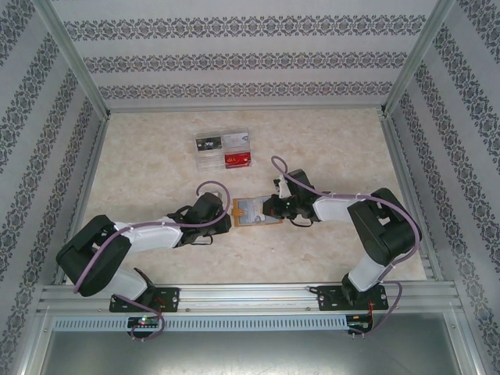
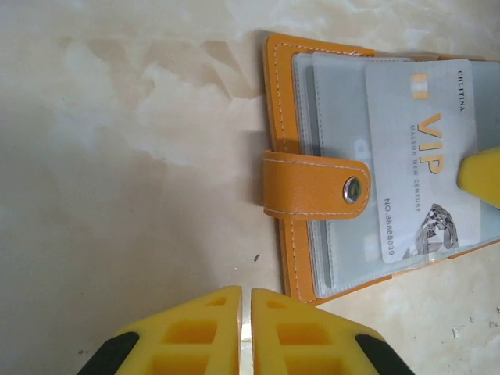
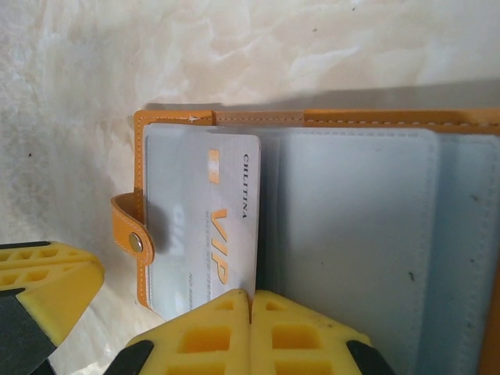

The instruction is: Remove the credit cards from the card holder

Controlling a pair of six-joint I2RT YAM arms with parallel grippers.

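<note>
Top external view: a beige marbled table [image 1: 156,148] sits inside walls [image 1: 234,58] of striped patterned wallpaper, with a clear plastic box [image 1: 223,150] towards the back. The left gripper [image 1: 225,215], fingers slightly apart and empty, lies just beside the open card holder [image 1: 251,211] mid-table. The right gripper [image 1: 269,208] grips the edge of the holder's silver VIP card [image 2: 422,156].

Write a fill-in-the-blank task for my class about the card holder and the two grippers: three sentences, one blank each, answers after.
1. The card holder lies ___ on the table.
2. The large gold letters on the grey card read ___.
3. The left gripper and the right gripper both have ___ fingertips.
Missing words: open; VIP; yellow.
</note>
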